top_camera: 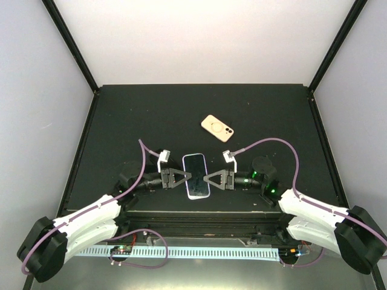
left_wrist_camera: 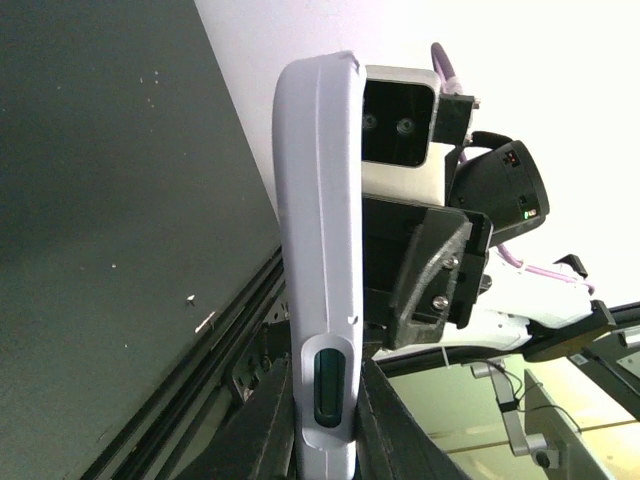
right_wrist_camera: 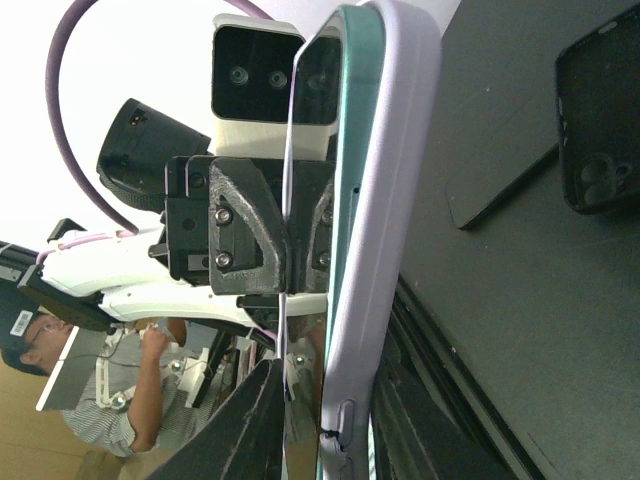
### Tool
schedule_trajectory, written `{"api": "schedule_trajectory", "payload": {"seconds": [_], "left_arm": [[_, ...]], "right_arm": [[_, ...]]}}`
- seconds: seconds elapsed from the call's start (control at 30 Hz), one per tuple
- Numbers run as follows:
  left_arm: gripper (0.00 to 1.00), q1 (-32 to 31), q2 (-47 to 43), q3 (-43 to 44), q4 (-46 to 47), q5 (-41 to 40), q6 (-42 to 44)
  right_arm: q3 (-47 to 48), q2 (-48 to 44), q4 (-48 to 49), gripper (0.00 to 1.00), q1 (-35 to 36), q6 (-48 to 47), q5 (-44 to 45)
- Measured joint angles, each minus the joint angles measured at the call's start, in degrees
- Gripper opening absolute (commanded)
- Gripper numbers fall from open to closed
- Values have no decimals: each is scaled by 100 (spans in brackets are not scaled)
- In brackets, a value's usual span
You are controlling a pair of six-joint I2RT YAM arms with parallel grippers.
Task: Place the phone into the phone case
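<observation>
I have the phone (top_camera: 196,174) between the two arms, near the front edge of the tabletop (top_camera: 121,121), with its screen facing up at the overhead camera. Its long axis runs straight away from the arm bases. The left pincer (top_camera: 188,177) meets it from the left and the right pincer (top_camera: 207,179) from the right, both across the short axis. Neither arm is nearer, since they sit level with each other on opposite long edges.

The lavender phone case (left_wrist_camera: 318,250) is only partly wrapped around the phone. From the right wrist I see the teal side of the phone standing out above the case's rim along the whole visible length. I judge it to be not yet fully seated, so any coming move is a squeeze across that short axis.

From the left wrist, the left pincer's fingers (left_wrist_camera: 262,430) are closed against both faces of the case, holding it. The right pincer's jaws flank the phone and case, but the glass reflects one fingertip and I cannot tell whether they are pressing on it or standing just clear.

The far end of the case is cut off in the right wrist view, so I cannot check that corner there. A peach-backed handset (top_camera: 217,127) lies well apart, farther back. A black case (right_wrist_camera: 600,110) shows only from the right wrist, because it is lost against the dark tabletop in the overhead view.
</observation>
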Motion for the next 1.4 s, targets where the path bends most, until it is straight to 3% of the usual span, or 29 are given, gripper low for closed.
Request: {"api": "schedule_trajectory", "payload": {"seconds": [0.07, 0.23, 0.37, 0.57, 0.83, 1.03, 1.23, 1.4], "left_arm": [[2, 0, 0, 2, -17, -31, 0], [2, 0, -15, 2, -48, -138, 4], [2, 0, -15, 4, -48, -234, 7], [2, 0, -15, 48, -50, -284, 7], [2, 0, -15, 79, -96, -391, 90], [2, 0, -133, 227, -702, -551, 356], [2, -7, -271, 487, -1202, -579, 662], [2, -7, -280, 490, -1244, -570, 673]], "right_arm": [[0, -26, -28, 54, 0, 20, -13], [2, -39, -105, 61, 0, 116, -72], [-37, -39, -109, 61, 0, 162, -118], [-162, -13, -146, 53, 0, 234, -162], [-319, 146, -2, 25, 15, 442, -284], [-352, 131, 94, 1, 24, 579, -341], [-352, 33, 197, 1, 26, 627, -326], [-352, 35, 170, 22, 31, 680, -310]]}}
